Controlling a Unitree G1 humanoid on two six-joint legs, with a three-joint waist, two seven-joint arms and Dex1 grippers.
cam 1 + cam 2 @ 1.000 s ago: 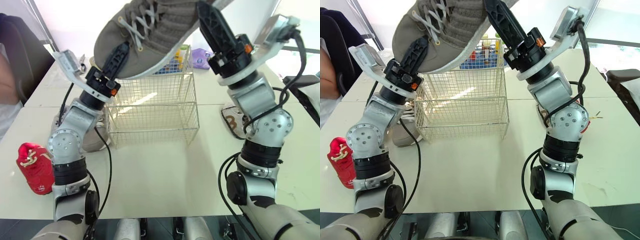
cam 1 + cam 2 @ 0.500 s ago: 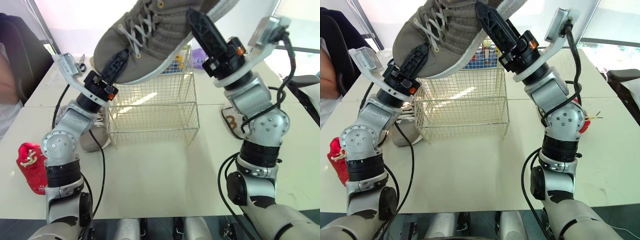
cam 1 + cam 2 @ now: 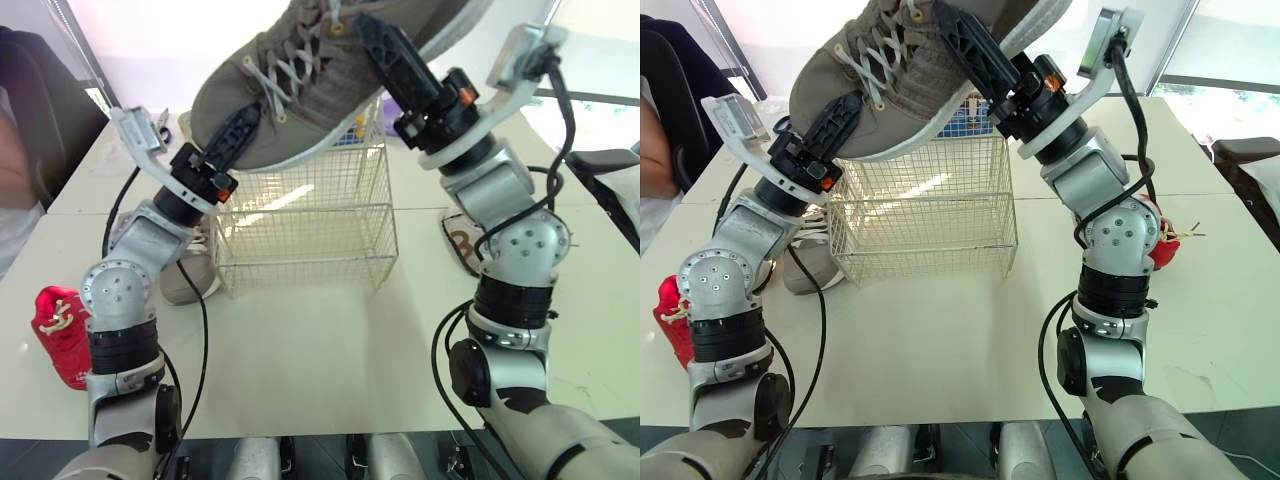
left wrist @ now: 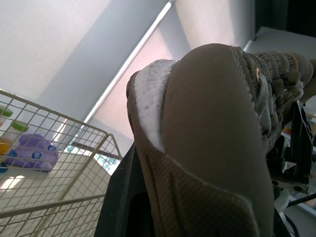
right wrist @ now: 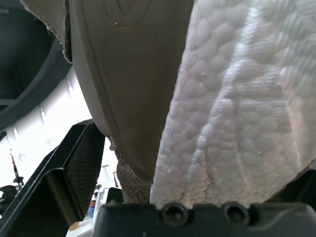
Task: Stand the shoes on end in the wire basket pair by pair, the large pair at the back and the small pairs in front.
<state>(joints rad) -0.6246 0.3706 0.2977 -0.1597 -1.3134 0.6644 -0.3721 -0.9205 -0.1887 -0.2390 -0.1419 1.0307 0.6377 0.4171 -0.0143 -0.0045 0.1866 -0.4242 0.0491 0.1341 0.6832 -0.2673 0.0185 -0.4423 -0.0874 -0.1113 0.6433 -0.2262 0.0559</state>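
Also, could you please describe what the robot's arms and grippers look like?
The left arm and right arm are rounded silver-grey joint housings separated by black bands. Loose black cables run alongside each. Each wrist carries a pale angular bracket. The left gripper and right gripper have long black ridged fingers, with a small orange mark at the base.

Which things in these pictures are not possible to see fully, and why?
- Large grey shoe: heel cut off by the top edge, eye views.
- Pale shoe on the table: mostly hidden by the right arm, left eye view.
- Second grey shoe beside the wire basket: partly behind the left arm.
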